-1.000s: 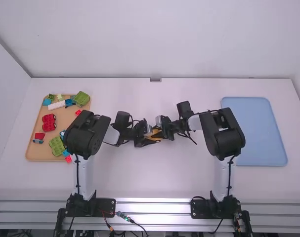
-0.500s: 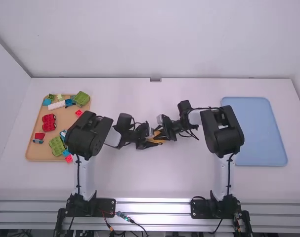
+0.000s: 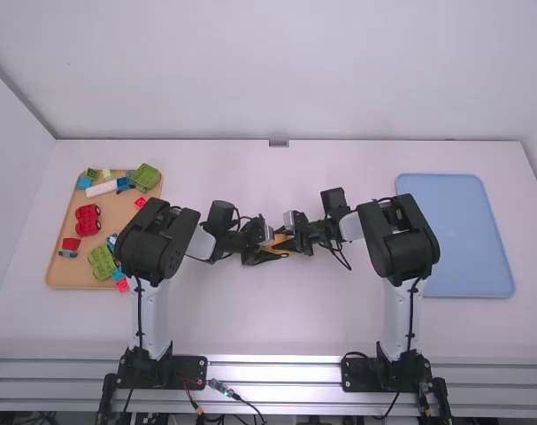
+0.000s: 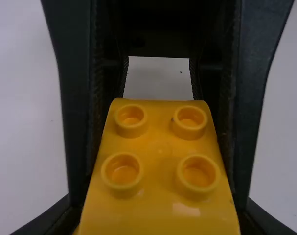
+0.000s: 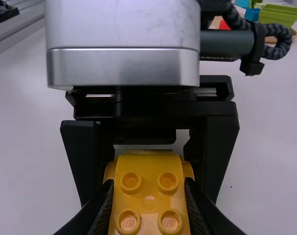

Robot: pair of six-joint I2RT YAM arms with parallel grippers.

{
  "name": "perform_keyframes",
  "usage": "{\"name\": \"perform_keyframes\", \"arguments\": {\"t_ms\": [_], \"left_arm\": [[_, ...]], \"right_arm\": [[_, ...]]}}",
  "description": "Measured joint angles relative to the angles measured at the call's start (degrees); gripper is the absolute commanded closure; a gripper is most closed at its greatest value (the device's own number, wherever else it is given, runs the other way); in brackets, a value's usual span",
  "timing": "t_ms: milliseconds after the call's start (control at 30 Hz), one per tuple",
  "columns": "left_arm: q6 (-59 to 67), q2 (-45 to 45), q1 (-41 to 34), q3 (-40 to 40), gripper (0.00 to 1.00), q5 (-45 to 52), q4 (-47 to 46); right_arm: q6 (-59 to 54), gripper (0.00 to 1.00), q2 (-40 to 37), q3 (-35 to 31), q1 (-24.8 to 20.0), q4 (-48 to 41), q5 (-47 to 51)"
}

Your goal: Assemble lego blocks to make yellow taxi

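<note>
Near the table's middle in the high view, my left gripper (image 3: 266, 254) and right gripper (image 3: 290, 243) meet around a yellow block (image 3: 280, 237). The left wrist view has the left gripper (image 4: 160, 226) closed on the near part of the yellow block (image 4: 160, 147), studs showing, while the other gripper's black fingers flank its far part. Seen from the right wrist, the right gripper (image 5: 149, 210) is shut on the studded yellow block (image 5: 149, 188); rounded yellow parts bulge at its far sides between the left gripper's fingers. The block's lower side is hidden.
A tan tray (image 3: 63, 270) at the left holds red blocks (image 3: 88, 220), green blocks (image 3: 102, 261), a white block (image 3: 101, 189) and several blue pieces. One pink-red piece (image 3: 123, 285) lies at its lower right corner. A blue tray (image 3: 463, 235) lies at the right.
The left wrist shifted slightly right, then back left. The right wrist has tilted a little and moved slightly to the right. Both grippers have stayed around the yellow block.
</note>
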Motion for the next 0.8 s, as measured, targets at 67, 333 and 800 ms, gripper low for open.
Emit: {"name": "perform_keyframes", "arguments": {"t_ms": [67,333,800], "left_arm": [[-0.02,0.00,0.00,0.00,0.98,0.00,0.04],[-0.04,0.00,0.00,0.00,0.98,0.00,0.13],[-0.33,0.00,1.03,0.59,0.98,-1.11,0.28]], "right_arm": [[0.48,1.00,0.02,-0.02,0.04,0.15,0.02],[-0.81,1.00,0.02,1.40,0.09,-3.98,0.39],[-2.08,0.01,0.44,3.76,0.42,-10.93,6.64]]}}
